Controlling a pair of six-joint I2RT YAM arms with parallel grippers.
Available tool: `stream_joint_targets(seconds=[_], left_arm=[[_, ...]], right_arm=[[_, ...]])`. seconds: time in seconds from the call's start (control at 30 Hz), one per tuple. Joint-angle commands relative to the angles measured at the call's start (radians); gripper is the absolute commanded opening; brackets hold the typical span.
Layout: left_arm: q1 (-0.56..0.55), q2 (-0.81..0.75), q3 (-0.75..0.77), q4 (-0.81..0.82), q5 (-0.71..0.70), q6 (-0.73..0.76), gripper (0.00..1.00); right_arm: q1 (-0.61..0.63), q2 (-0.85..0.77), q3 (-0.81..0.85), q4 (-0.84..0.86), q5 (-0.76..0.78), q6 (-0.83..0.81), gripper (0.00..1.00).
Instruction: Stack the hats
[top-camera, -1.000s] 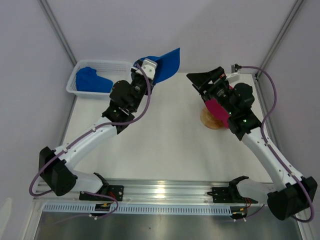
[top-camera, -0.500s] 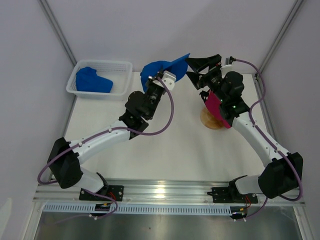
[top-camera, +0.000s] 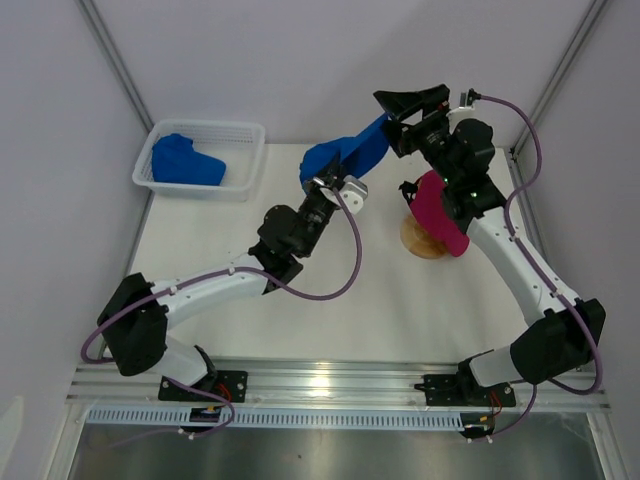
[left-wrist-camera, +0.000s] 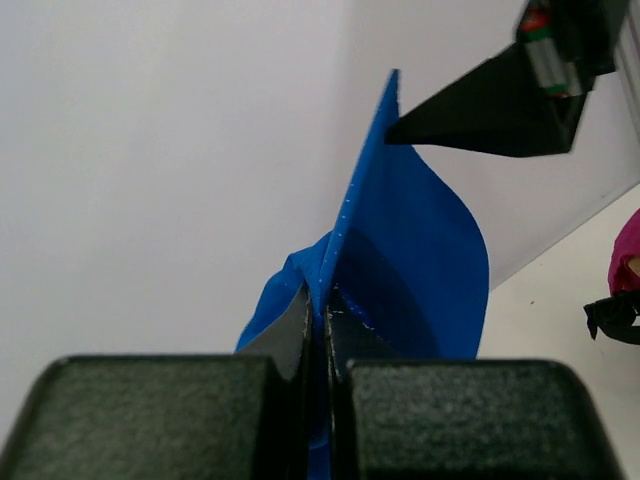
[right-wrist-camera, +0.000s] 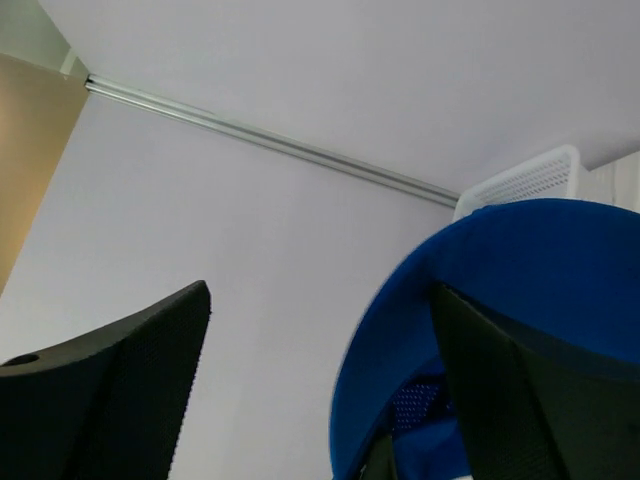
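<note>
- Since half a second ago the left pincer has carried the blue hat rightward, and its brim tip now reaches the right pincer.
- The left pincer is pressed together, pinching the hat's soft folded crown.
- The right pincer is spread wide around the brim's edge; I cannot tell if it touches the brim.
- The brim is a stiff, smooth curve with a stitched edge.
- A pink hat sits on the round wooden stand on the table.
- A second blue hat lies crumpled in the white mesh basket.
</note>
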Motion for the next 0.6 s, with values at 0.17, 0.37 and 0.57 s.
stream_joint_targets(seconds=[0.17, 0.37, 0.57], left_arm=[[-0.041, -0.008, -0.098, 0.339, 0.070, 0.134, 0.01], [-0.050, -0.004, -0.135, 0.417, 0.090, 0.182, 0.01], [-0.058, 0.019, -0.147, 0.499, 0.118, 0.215, 0.01]], right_arm=[[-0.052, 0.068, 0.038, -0.032, -0.106, -0.089, 0.56], [-0.068, 0.125, 0.105, -0.123, -0.215, -0.182, 0.54], [-0.078, 0.137, 0.122, -0.129, -0.252, -0.224, 0.00]])
